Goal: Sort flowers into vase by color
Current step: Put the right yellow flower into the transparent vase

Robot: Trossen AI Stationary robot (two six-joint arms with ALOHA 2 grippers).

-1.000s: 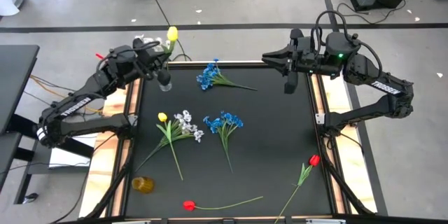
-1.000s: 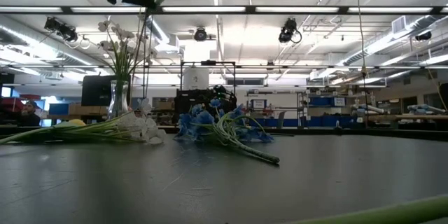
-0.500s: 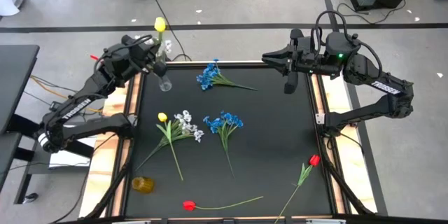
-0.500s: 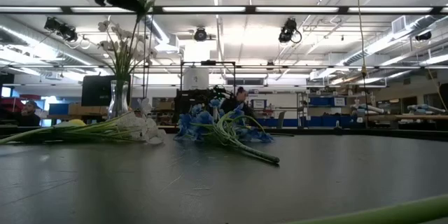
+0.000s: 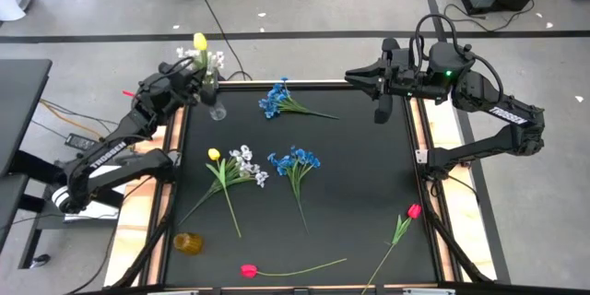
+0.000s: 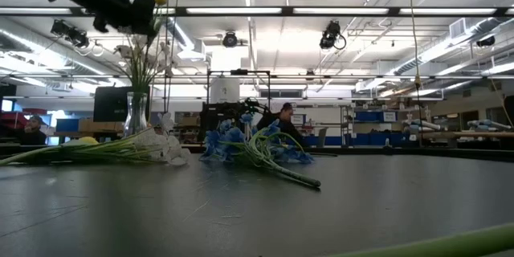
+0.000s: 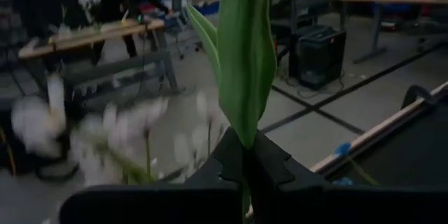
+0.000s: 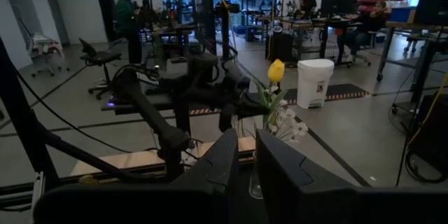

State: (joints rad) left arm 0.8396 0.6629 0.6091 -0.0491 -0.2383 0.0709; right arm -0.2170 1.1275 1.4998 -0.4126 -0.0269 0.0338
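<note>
The left gripper (image 5: 192, 72) is up off the bench (image 5: 369, 175) at its far left corner, clamped tight on the green stalk of a yellow tulip (image 5: 200, 41); the blossom stands above the gripper and the broad green leaf rises between its fingers in the left wrist view. Just beside it a clear glass vase (image 5: 217, 106) stands on the corner of the bench with white blossoms (image 6: 132, 40) in it. The right gripper (image 5: 381, 111) waits above the far right edge of the bench, its fingers close together with only a narrow gap and nothing between them. On the dark bench top lie the other flowers: a blue cluster (image 5: 274, 99) near the far edge, a second blue cluster (image 5: 295, 160) in the middle, and just left of it a white cluster (image 5: 247, 163) with a second yellow tulip (image 5: 214, 155) beside it, the white cluster's stalks running toward the near left and the tulip's toward the near right. A red tulip (image 5: 248, 270) lies along the near edge, and another red tulip (image 5: 414, 211) lies near the right edge. A small amber vase (image 5: 187, 242) lies on its side by the near left edge.
</note>
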